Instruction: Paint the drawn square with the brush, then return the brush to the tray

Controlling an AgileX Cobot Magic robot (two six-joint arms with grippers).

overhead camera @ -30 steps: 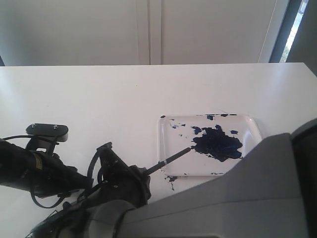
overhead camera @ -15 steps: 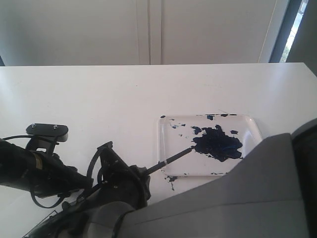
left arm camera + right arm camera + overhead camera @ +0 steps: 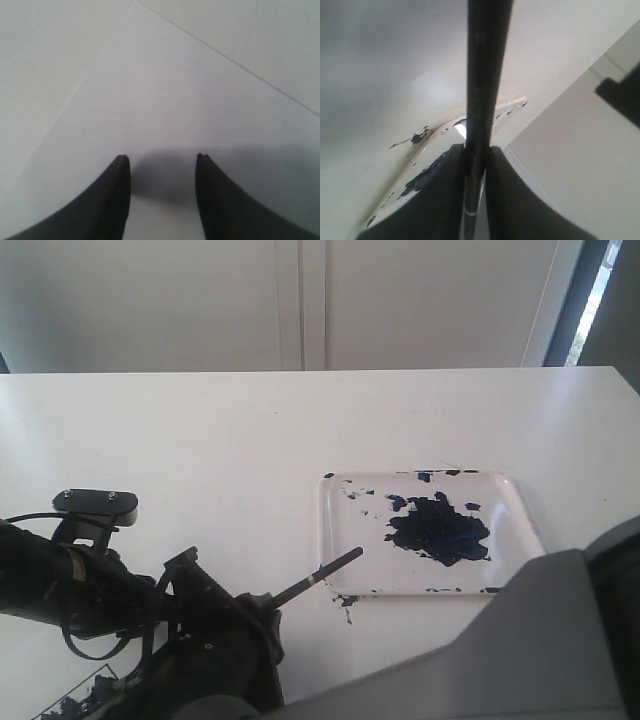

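Withdrawn from the paint blotch (image 3: 440,528) it touched half a second ago, the brush (image 3: 318,577) now ends over the near left edge of the tray (image 3: 520,510), clear of the dark paint. Its black shaft slopes up from the right gripper (image 3: 262,606) toward the tray, with a thin pale ring partway along. The right arm (image 3: 500,660), a bulky grey mass, enters from the side of the tray nearest the camera and reaches across to the tray's left, and its wrist has shifted further from the tray than before. In the right wrist view its fingers (image 3: 447,200) are clamped on the brush shaft, one on each side, and the tray's blotch shows beyond them. The left arm (image 3: 60,575) lies well to the left of the tray, low over the white table (image 3: 200,440), in the same pose as in the earlier frames. The left gripper (image 3: 162,162) hovers over the white paper sheet (image 3: 165,90); its fingers (image 3: 116,200) stand apart with nothing between them. The drawn square (image 3: 78,703), daubed dark blue, shows only in part, far left of the tray and nearer the camera, mostly hidden by the arms.
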